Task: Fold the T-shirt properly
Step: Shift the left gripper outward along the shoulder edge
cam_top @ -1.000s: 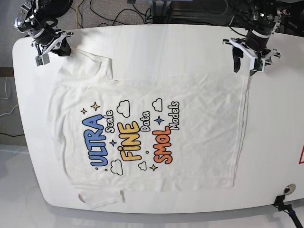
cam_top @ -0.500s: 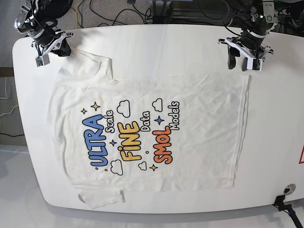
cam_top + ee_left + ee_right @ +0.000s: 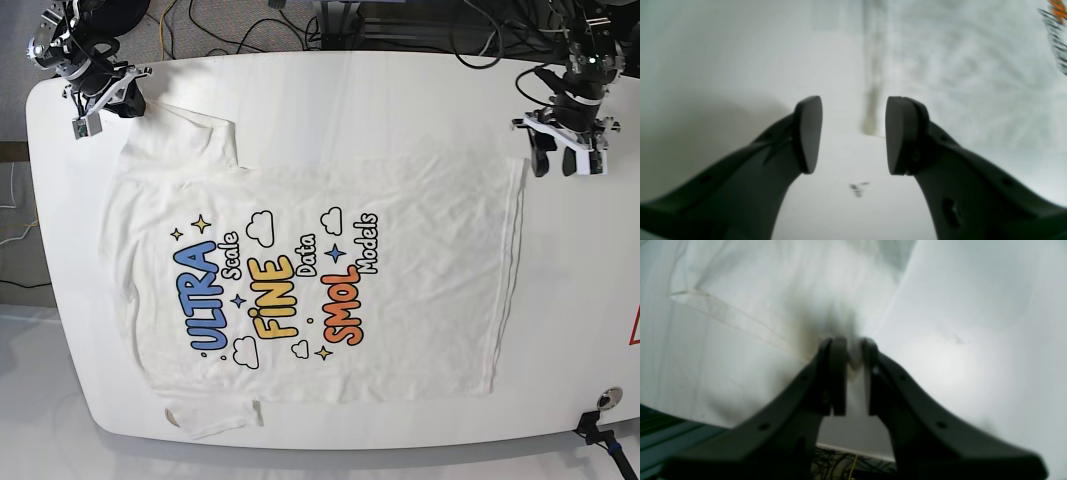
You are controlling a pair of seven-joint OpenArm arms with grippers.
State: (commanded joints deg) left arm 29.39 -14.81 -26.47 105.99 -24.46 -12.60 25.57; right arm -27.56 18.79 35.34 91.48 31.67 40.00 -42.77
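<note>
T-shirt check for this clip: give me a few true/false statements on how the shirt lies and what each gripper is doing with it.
1. The T-shirt lies spread flat with its print facing up. True.
2. The left gripper is shut on the shirt's hem. False: its jaws stand open over the bare table, just beside the hem corner, holding nothing.
3. The right gripper is closed on cloth at the sleeve. True.
4. The shirt is already folded in half. False: no fold is made; both sleeves and the full body are laid out.
5. The shirt's hem lies toward the left gripper's side of the table. True.
</note>
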